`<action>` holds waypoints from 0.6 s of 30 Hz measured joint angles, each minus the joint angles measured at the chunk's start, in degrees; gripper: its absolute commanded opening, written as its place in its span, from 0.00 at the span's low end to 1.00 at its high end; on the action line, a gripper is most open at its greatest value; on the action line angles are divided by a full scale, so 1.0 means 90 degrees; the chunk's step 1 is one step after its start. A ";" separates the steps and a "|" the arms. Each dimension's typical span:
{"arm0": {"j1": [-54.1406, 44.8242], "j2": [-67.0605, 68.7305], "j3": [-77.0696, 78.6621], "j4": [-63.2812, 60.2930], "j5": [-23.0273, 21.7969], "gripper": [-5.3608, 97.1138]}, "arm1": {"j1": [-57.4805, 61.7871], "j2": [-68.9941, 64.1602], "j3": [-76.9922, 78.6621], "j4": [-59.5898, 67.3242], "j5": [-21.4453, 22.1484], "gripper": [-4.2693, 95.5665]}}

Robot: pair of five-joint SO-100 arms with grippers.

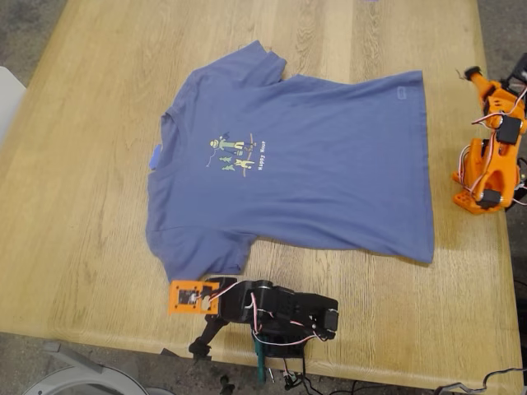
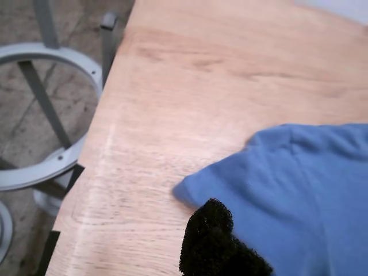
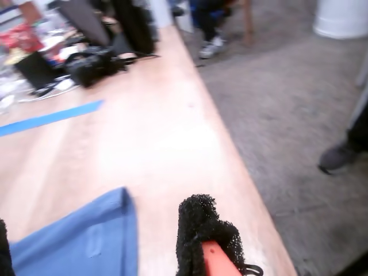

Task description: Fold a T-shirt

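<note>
The periwinkle T-shirt (image 1: pixel 313 173) lies flat and spread on the wooden table (image 1: pixel 74 206), print up, collar toward the exterior view's left. My first gripper (image 1: pixel 194 290), on the black arm at the near edge, hovers at the shirt's near sleeve (image 2: pixel 299 184). Only one black foam pad (image 2: pixel 213 241) shows, so I cannot tell if it is open or shut. My second gripper (image 1: pixel 477 77), on the orange arm at the exterior view's right, stands apart from the hem corner (image 3: pixel 103 236). It is open and empty, with one foam pad (image 3: pixel 201 230) beside the hem and the other at the picture's edge.
A small blue scrap (image 1: pixel 156 156) lies at the collar. A grey stool base (image 2: pixel 40 132) stands on the floor past the table's near corner. Blue tape (image 3: pixel 52 118), black gear (image 3: pixel 92 63) and a person's shoes (image 3: pixel 210 46) show beyond the second gripper.
</note>
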State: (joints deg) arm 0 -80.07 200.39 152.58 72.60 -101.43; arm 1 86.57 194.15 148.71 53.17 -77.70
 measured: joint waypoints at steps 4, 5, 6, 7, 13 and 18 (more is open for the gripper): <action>0.0361 0.0000 -0.0391 0.0166 -0.0156 0.81 | -0.1025 -0.0020 -0.1074 0.0996 -0.0322 0.49; 0.0586 0.0000 -0.0479 0.0166 -0.0176 0.85 | -0.1309 -0.0029 -0.1309 0.1250 -0.0420 0.49; 0.0869 0.0000 -0.0557 0.0146 -0.0215 0.88 | -0.1572 -0.0068 -0.1553 0.1514 -0.0508 0.49; 0.1172 0.0000 -0.0605 0.0107 -0.0273 0.88 | -0.1816 -0.0127 -0.1797 0.1807 -0.0635 0.49; 0.2969 -0.0107 -0.1016 -0.0488 -0.0400 0.89 | -0.2988 -0.0645 -0.2852 0.2959 -0.1338 0.48; 0.3936 -0.0918 -0.1953 -0.0674 -0.0566 0.88 | -0.3936 -0.1436 -0.3633 0.3340 -0.1621 0.45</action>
State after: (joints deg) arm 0 -44.65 192.13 135.00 66.53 -106.52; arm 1 51.15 181.23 116.02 83.23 -92.29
